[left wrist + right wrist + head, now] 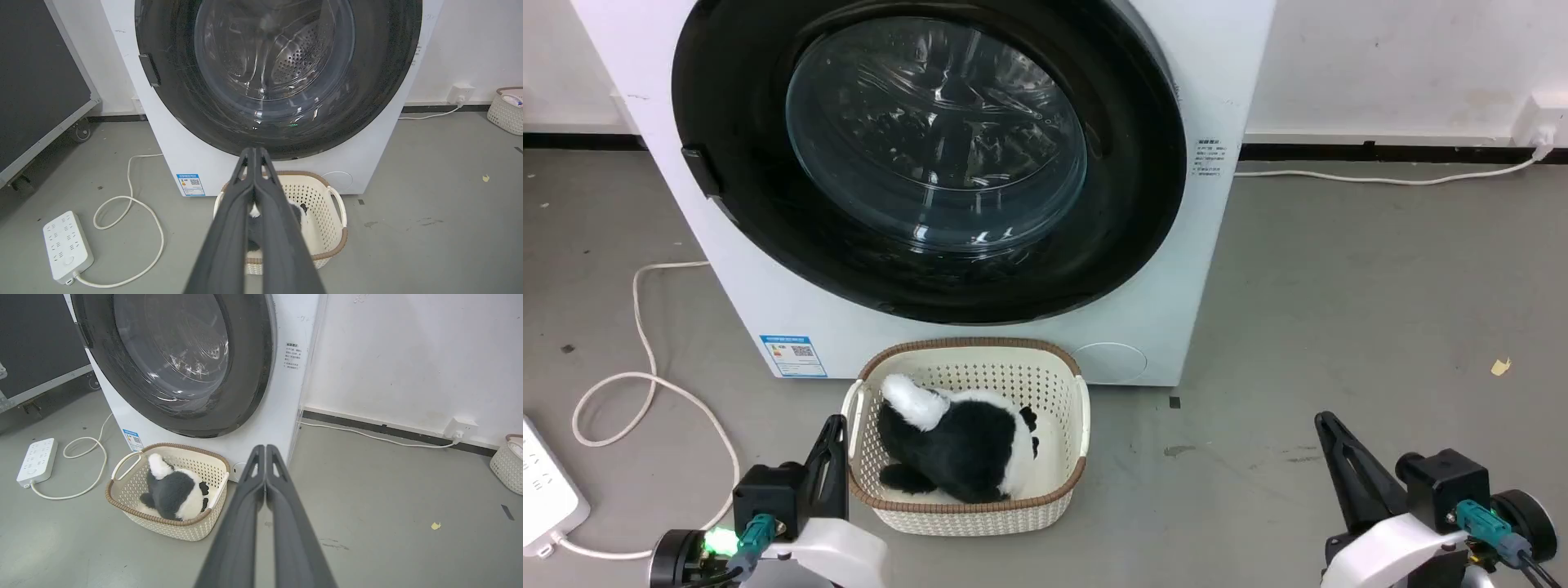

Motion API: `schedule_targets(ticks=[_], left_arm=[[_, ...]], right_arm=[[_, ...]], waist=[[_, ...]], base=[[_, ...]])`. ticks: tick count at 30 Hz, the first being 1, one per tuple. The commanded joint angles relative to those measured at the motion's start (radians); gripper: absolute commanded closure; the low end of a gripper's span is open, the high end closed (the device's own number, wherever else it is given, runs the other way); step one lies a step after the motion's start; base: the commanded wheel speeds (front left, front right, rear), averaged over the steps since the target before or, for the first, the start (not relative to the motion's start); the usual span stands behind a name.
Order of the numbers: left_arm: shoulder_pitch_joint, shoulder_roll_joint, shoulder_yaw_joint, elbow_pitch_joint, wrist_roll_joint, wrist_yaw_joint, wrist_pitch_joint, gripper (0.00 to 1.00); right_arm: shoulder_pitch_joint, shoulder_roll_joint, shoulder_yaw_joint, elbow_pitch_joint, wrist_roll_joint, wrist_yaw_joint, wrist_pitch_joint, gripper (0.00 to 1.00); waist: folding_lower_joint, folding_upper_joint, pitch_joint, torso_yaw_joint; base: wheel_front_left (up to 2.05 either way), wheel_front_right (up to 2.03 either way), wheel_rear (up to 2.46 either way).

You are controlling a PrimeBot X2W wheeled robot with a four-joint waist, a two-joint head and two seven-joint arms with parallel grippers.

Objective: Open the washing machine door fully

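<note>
The washing machine door (935,135) sits closed against the washing machine (1225,82). Left tool (253,152) and right tool (265,447) hang low, clenched on nothing (well short of it). Reaching for the handle (701,171), an arm could knock the basket (968,347), or a tool could slip off the glossy rim.

The washing machine (1225,269) in front of me is white, with a small blue sticker (793,355) low on its front. Its door (935,139) has a glossy black rim around clear glass. The basket (1054,380) is cream, dotted with rows of small holes, and its rim is a brown weave. The plush toy (964,449) in it is black and white. The floor (1380,310) is grey, the cable (652,371) and power strip (67,247) white. My left gripper (254,153) and right gripper (265,449) are dark grey.
</note>
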Motion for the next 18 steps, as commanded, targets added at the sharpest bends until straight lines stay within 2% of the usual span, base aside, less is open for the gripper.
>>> schedule_targets(ticks=[1, 18], left_arm=[[-0.015, 0.001, 0.0, -0.004, 0.009, 0.003, 0.0, 1.0], [-0.015, 0.001, 0.0, -0.004, 0.009, 0.003, 0.0, 1.0]], right_arm=[[-0.012, 0.005, -0.001, -0.005, -0.007, -0.002, 0.0, 1.0], [-0.012, 0.005, -0.001, -0.005, -0.007, -0.002, 0.0, 1.0]], waist=[[0.0, 0.0, 0.0, 0.0], [0.0, 0.0, 0.0, 0.0]], base=[[0.0, 0.0, 0.0], [0.0, 0.0, 0.0]])
